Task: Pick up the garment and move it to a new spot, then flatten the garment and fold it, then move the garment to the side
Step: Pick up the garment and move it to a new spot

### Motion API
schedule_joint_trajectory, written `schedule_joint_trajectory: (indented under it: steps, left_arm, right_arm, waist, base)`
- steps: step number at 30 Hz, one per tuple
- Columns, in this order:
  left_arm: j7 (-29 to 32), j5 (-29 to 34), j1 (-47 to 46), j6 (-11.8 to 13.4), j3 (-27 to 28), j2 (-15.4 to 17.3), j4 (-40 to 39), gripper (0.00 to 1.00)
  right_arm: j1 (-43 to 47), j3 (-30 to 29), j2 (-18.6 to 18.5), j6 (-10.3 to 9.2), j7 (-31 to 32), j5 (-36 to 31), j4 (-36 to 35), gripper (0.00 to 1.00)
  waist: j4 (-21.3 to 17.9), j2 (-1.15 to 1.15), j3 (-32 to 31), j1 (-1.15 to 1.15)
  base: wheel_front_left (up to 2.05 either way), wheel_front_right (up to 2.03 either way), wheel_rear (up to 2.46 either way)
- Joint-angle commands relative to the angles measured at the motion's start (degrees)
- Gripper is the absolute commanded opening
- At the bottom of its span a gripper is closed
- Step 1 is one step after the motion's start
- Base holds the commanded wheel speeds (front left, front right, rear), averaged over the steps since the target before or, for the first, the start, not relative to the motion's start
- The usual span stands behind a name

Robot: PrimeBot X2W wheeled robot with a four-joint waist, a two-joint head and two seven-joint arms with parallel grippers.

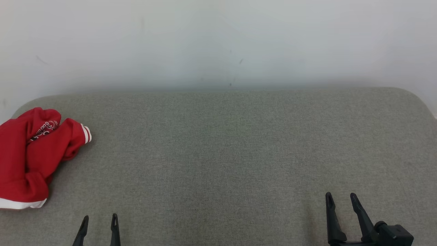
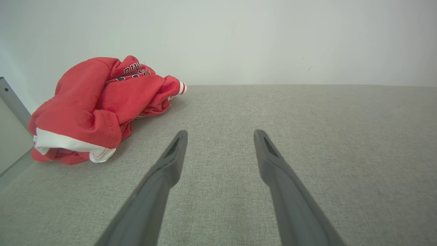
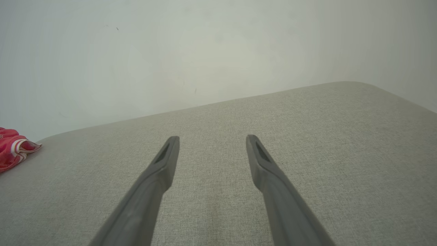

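left hand (image 1: 100, 216) spread, empty | right hand (image 1: 340, 194) spread, empty | garment (image 1: 30, 153) well left of both

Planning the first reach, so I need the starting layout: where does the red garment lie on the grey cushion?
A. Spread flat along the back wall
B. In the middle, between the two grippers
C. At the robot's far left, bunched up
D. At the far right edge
C: the red garment sits crumpled at the left end of the grey cushion, beyond the open left gripper.
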Motion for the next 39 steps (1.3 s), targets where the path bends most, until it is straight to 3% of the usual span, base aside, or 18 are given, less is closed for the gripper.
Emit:
schedule_joint_trajectory:
  steps: [1,10,22,39]
  left_arm:
    - [-0.3,-0.1,0.3,0.2,-0.1,-0.1,0.1,1.0]
    - [-0.3,-0.2,-0.3,1.0,-0.4,-0.1,0.5,1.0]
    - [-0.3,0.0,0.6,1.5,0.1,-0.1,1.1,1.0]
    - [-0.3,0.4,1.2,1.9,1.3,-0.1,1.6,1.0]
  right_arm:
    - [0.5,0.0,0.1,-0.12,-0.2,-0.1,0.0,1.0]
    - [0.9,-0.3,0.1,-0.12,-0.2,-0.1,0.2,1.0]
    - [1.5,-0.5,0.1,-0.12,-0.2,0.2,0.8,1.0]
    - [2.5,-0.2,0.1,-0.12,-0.2,1.5,1.8,1.0]
  waist:
    - [0.1,0.0,0.0,0.0]
    - [1.6,0.0,0.0,0.0]
    - [7.4,0.0,-0.5,0.0]
    - [19.9,0.0,-1.8,0.0]
  base:
    - [0.0,0.0,0.0]
    - [0.0,0.0,0.0]
    - [0.0,0.0,0.0]
    - [0.0,0.0,0.0]
